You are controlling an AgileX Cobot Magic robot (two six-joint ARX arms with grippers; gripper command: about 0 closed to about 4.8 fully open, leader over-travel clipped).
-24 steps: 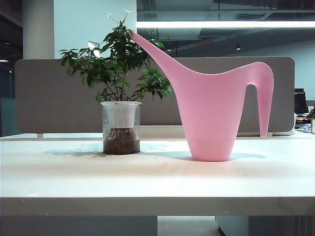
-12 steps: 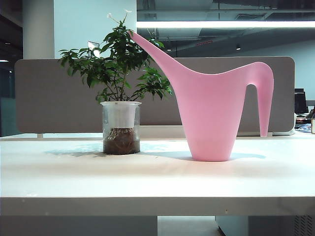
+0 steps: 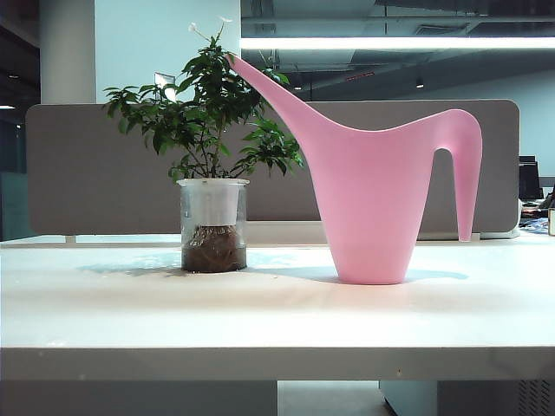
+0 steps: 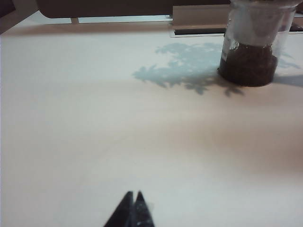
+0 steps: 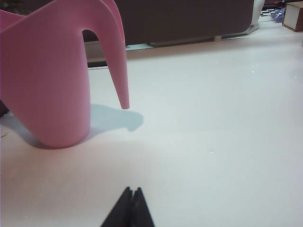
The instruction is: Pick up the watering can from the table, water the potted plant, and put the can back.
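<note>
Standing upright on the white table (image 3: pixel 277 321), the pink watering can (image 3: pixel 373 199) is seen to the right of the potted plant (image 3: pixel 208 156), untouched by either arm.

The can's long spout is slanted up and left until its tip is lost among the plant's leaves, while its arched handle is hung down on the right, clear of the tabletop. The left gripper (image 4: pixel 132 201) is held low over bare table on the near side of the plant's glass jar, well apart from it, its jaws pressed together. The right gripper (image 5: pixel 132 196) is likewise closed on nothing, kept near the can's handle side but not touching it.
</note>
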